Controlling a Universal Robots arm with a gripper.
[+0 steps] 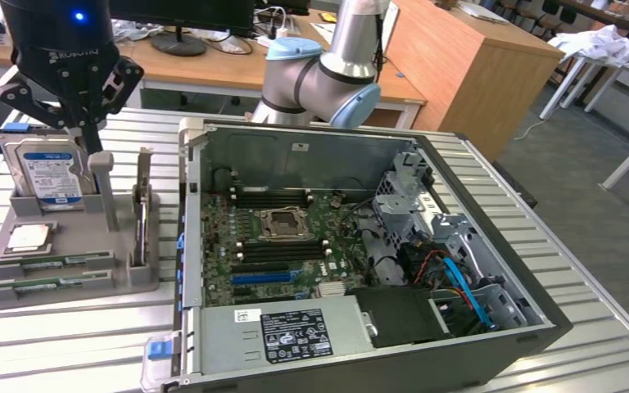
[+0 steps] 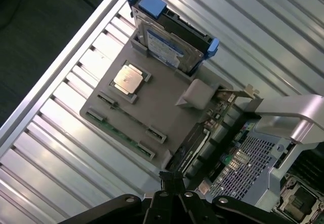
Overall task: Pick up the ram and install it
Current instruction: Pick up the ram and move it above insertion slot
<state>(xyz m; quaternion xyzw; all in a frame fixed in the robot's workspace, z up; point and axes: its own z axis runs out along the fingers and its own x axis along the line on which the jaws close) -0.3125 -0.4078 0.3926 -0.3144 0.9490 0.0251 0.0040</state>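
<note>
- "ROBOTIQ": pale lettering on the black body of the gripper (image 1: 83, 131).
- Labels on the hard drive (image 1: 47, 168) and power supply (image 1: 292, 334): print illegible.

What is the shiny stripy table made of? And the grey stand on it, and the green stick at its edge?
The table looks like bare metal, perhaps aluminium: silvery ribbed slats catching the light. The grey stand looks like matte plastic: dull, even colour, no glints. The green stick, the ram, looks like circuit board: a flat green strip, its details too small to tell.
</note>
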